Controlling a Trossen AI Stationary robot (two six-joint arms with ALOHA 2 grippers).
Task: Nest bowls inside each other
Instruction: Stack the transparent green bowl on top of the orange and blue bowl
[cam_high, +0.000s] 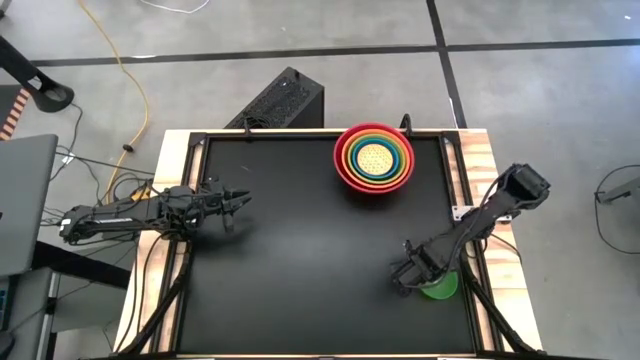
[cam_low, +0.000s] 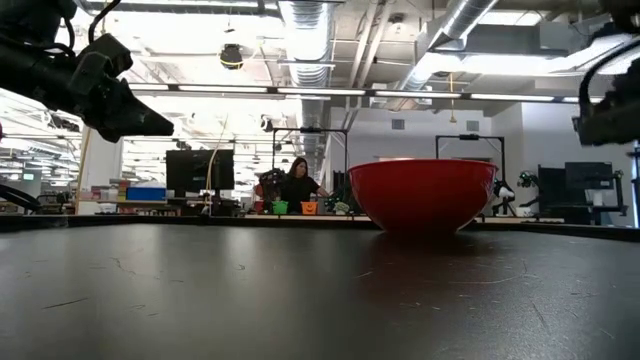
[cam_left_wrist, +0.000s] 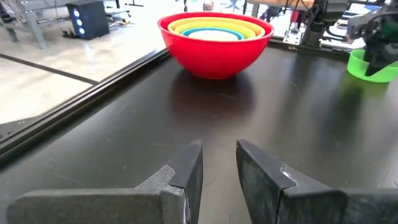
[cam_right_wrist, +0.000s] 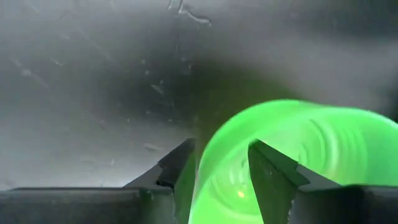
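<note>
right gripper (cam_right_wrist: 221, 177) jaws straddle small green bowl (cam_right_wrist: 298, 155) rim; left gripper (cam_left_wrist: 217, 165) jaws slightly parted, holding nothing

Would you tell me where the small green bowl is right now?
In the high view, the small green bowl sits near the table's front right edge, its rim between the right gripper's fingers.

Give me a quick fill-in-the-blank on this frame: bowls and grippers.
1. The outermost bowl of the nested stack is ____.
2. The right gripper straddles the rim of a small ____ bowl.
3. The left gripper holds ____.
4. In the high view, the green bowl sits near the table's ____ edge.

Missing words: red; green; nothing; right
</note>
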